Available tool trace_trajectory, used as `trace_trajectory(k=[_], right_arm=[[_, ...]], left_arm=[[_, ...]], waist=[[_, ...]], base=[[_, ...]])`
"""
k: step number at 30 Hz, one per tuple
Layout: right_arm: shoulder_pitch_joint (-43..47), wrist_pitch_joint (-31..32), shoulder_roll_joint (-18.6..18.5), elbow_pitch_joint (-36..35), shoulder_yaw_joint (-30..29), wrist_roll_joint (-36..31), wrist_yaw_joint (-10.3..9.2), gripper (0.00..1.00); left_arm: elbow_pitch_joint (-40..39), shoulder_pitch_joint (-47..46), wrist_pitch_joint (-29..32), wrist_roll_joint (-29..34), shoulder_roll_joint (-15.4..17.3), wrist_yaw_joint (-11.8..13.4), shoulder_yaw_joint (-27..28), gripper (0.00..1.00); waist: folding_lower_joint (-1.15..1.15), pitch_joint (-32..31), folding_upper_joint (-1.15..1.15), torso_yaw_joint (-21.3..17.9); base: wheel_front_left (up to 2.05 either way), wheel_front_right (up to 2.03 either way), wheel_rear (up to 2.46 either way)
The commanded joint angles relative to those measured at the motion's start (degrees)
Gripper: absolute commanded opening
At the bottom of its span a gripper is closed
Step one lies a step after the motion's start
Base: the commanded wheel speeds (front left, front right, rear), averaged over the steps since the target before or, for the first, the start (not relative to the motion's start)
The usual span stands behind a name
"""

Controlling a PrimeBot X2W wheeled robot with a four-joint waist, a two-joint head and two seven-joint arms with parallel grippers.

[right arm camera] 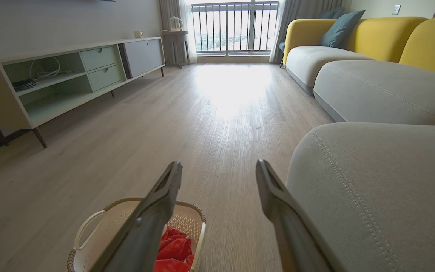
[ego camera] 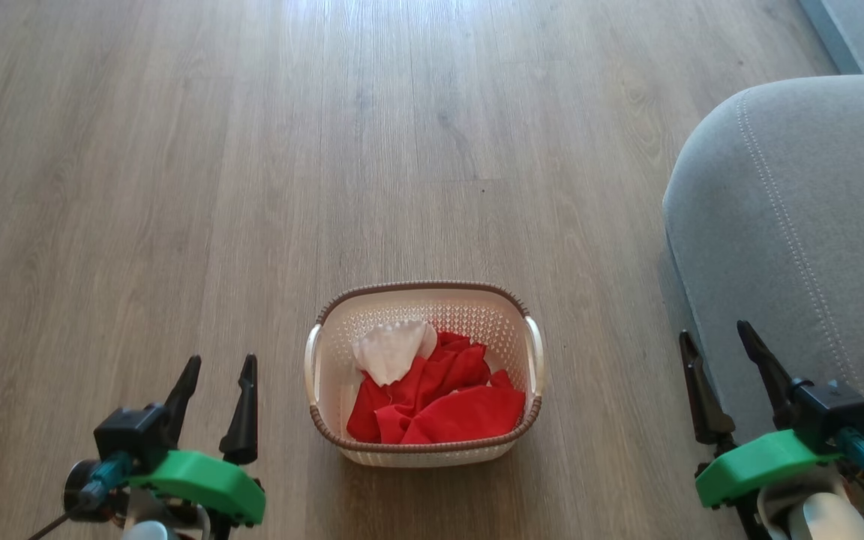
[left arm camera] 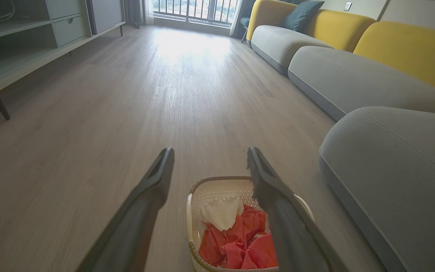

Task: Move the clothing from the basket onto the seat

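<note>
Clothing: head view, lower centre of frame. I see a red heap with a white piece at its upper left, all lying inside the basket.
Basket: cream, perforated, brown rim. It stands on the wood floor between my two grippers, apart from both.
Seat: grey cushion along the right edge, with a line of light stitching running down it. A strip of floor separates it from the basket.
Left gripper: lower left, fingers spread, nothing between them.
Right gripper: lower right, fingers spread and empty, tips against the seat's near edge in the frame.
Left wrist view: my two fingers rise apart from the bottom edge. The basket sits bottom centre, its right side hidden behind the right-hand finger. Red and white clothing shows inside. The seat is at lower right, the sofa with yellow backs at upper right, a teal pillow at the top and a cabinet at upper left.
Right wrist view: fingers apart, holding nothing. The basket is at lower left, partly behind the left-hand finger, with red fabric showing within. The seat fills the lower right. The cabinet is at left and a window railing at top centre.
</note>
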Motion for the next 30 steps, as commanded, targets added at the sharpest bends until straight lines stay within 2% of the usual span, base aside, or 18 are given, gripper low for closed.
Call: trace_trajectory(k=[1,18,24,30], right_arm=[[-1.5,-0.6,-1.3,-1.7,1.3,-0.3,-0.01,1.00],[-1.6,-0.6,-1.4,-2.0,1.3,-0.1,-0.01,1.00],[-3.1,-0.6,-1.1,-3.1,0.9,-0.3,-0.01,1.00],[-6.6,-0.6,-0.1,-4.8,-0.8,-0.5,-0.01,1.00]], left_arm=[[-1.5,-2.9,-0.8,0.4,0.6,0.2,1.8,1.00],[-1.3,-3.2,-0.8,0.0,0.6,0.3,1.9,1.00],[-2.2,-4.9,-0.8,0.3,0.6,0.3,1.5,1.00],[-3.5,-8.4,-0.8,0.7,0.6,0.2,0.8,1.00]], waist=[[0.00,0.0,0.00,0.0],[0.00,0.7,0.00,0.2],[0.00,4.9,0.00,0.1],[0.00,12.2,0.00,-0.7]], base=[[0.00,0.00,0.00],[0.00,0.00,0.00],[0.00,0.00,0.00],[0.00,0.00,0.00]])
